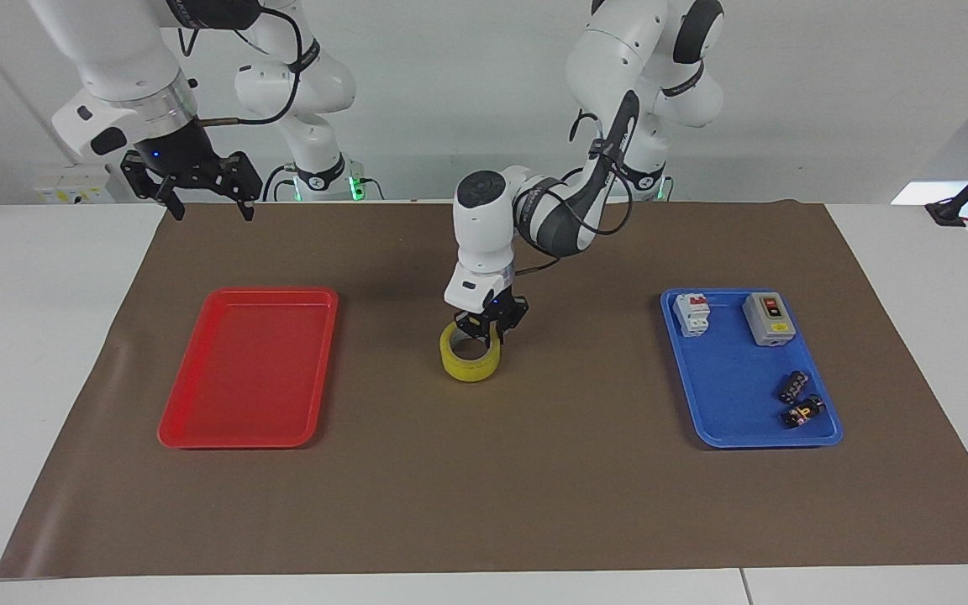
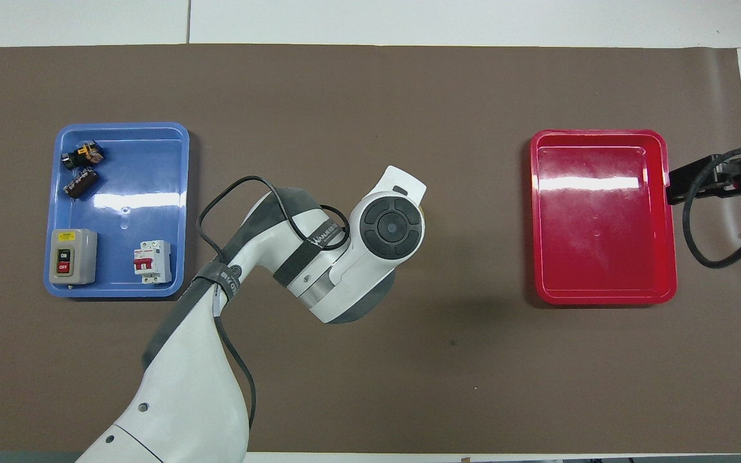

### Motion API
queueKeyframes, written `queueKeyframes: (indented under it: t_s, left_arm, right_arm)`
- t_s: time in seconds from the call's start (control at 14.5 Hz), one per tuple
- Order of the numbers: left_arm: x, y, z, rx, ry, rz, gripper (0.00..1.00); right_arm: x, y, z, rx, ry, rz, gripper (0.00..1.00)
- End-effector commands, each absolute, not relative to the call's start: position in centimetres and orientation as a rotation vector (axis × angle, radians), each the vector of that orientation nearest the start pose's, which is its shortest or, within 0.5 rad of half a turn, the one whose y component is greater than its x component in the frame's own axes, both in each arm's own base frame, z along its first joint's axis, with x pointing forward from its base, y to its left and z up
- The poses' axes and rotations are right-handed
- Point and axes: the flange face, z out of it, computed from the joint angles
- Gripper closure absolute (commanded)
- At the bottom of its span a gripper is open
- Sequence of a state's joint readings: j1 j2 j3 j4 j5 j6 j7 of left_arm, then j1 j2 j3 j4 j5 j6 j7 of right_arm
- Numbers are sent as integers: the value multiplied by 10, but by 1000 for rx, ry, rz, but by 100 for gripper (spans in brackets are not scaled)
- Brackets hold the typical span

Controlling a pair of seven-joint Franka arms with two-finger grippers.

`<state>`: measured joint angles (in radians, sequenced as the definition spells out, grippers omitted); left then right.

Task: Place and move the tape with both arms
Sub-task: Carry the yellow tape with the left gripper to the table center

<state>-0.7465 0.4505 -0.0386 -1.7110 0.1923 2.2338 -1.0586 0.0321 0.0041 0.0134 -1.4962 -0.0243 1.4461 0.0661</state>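
Note:
The yellow tape roll (image 1: pixel 469 361) lies flat at the middle of the brown mat, on it or just above it; I cannot tell which. My left gripper (image 1: pixel 485 330) is shut on the roll's rim, one finger inside the ring and one outside. In the overhead view the left arm's wrist (image 2: pixel 390 226) covers the gripper and the tape. My right gripper (image 1: pixel 202 202) is open and empty, and waits high over the mat's edge at the right arm's end, beside the red tray (image 1: pixel 240 370); it shows at the overhead view's edge (image 2: pixel 686 185).
The empty red tray (image 2: pixel 602 215) lies toward the right arm's end. The blue tray (image 1: pixel 728 378) (image 2: pixel 139 173) toward the left arm's end holds a grey switch box (image 1: pixel 767 319), a white breaker (image 1: pixel 691 313) and two small dark parts (image 1: pixel 797 399).

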Motion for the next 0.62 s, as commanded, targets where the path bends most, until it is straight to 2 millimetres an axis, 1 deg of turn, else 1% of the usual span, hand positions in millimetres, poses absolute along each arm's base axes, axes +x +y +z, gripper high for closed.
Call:
queueKeyframes:
  t_s: [0.0,0.21,0.28,0.34,0.48,0.55]
  left_arm:
    - [468,-484,334,-3102,-200,-306,100]
    - [464,-480,329,-3093,-199,-290,99]
    - [464,-480,329,-3091,-199,-287,87]
    - [464,-479,331,-3087,-201,-284,85]
    - [467,-473,336,-3077,-210,-279,77]
    - [468,-471,343,-3078,-213,-284,76]
  right_arm:
    - [540,21,645,-3163,1,103,0]
    - [540,20,645,-3163,6,100,0]
    - [540,20,644,-3163,6,105,0]
    - [539,20,642,-3163,6,115,0]
    - [539,20,642,-3163,5,115,0]
    - [539,20,642,-3163,5,115,0]
